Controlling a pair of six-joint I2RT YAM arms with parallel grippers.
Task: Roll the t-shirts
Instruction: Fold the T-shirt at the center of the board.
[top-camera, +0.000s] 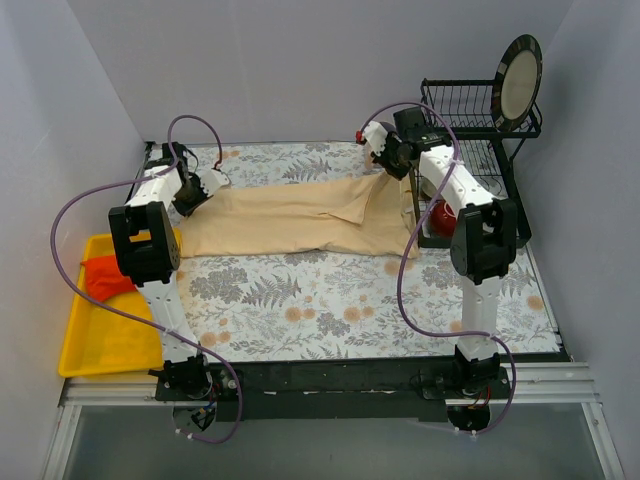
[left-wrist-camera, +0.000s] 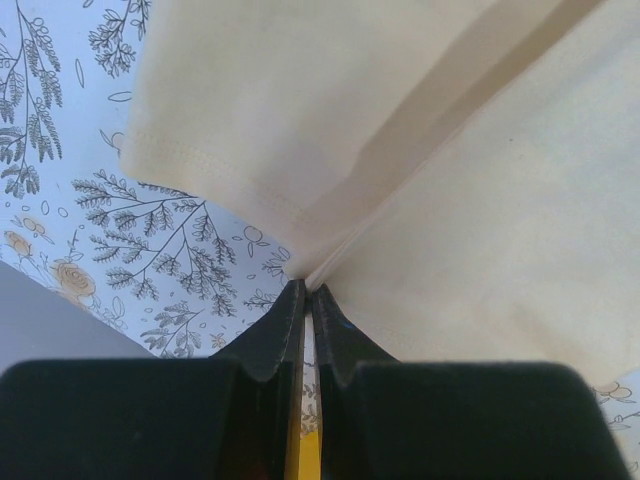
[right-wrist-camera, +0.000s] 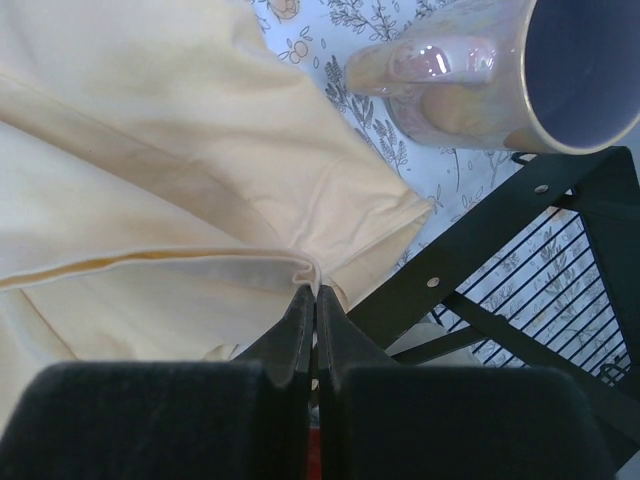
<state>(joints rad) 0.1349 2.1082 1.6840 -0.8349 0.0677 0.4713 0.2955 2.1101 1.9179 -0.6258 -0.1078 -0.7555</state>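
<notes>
A pale beige t-shirt (top-camera: 300, 218) lies folded lengthwise in a long band across the far part of the floral table. My left gripper (top-camera: 207, 184) is shut on its left end; in the left wrist view the fingertips (left-wrist-camera: 303, 292) pinch a fold of the t-shirt (left-wrist-camera: 420, 150). My right gripper (top-camera: 383, 152) is shut on the right end near the rack; in the right wrist view it (right-wrist-camera: 315, 292) pinches a bunched edge of the t-shirt (right-wrist-camera: 150, 150).
A black dish rack (top-camera: 470, 130) with a round plate (top-camera: 518, 78) stands at the far right, with something red (top-camera: 441, 215) under it. A pearly mug (right-wrist-camera: 500, 70) sits beside the rack. A yellow tray (top-camera: 100, 330) with red cloth (top-camera: 105, 272) lies at left.
</notes>
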